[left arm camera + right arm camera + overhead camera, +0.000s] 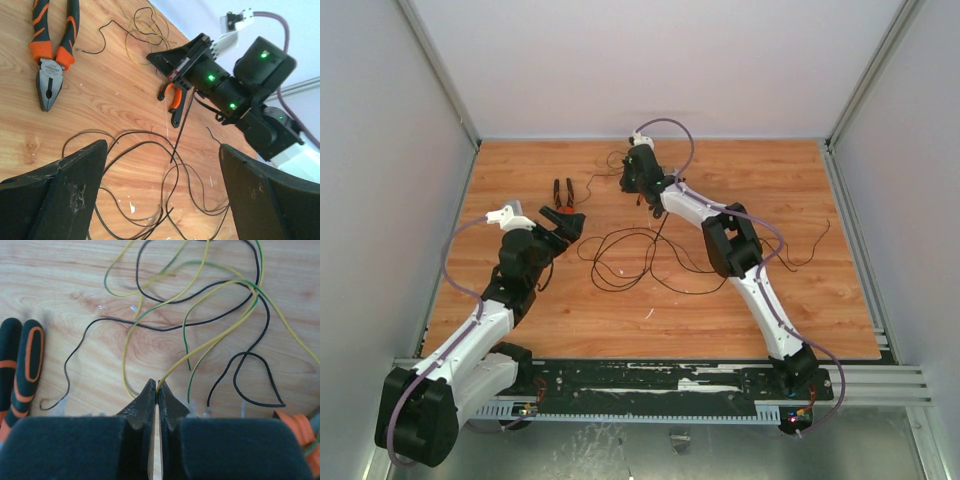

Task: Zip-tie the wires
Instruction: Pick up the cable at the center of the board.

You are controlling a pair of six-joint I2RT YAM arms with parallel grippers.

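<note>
The wires lie in loose black-brown loops mid-table, under my left gripper. That gripper hovers open above them with nothing between its fingers. The zip tie, a thin straight black strip, runs down from beside my right gripper; its upper end is hidden behind the gripper. At the back of the table, my right gripper is shut, with a yellow wire pinched at its tips. That wire belongs to a small tangle of yellow, green and black wires.
Orange-and-black pliers lie left of the right gripper, also seen from the left wrist. A smaller orange-handled cutter lies under the right gripper. A loose black wire trails at the right. Metal walls border the wooden table.
</note>
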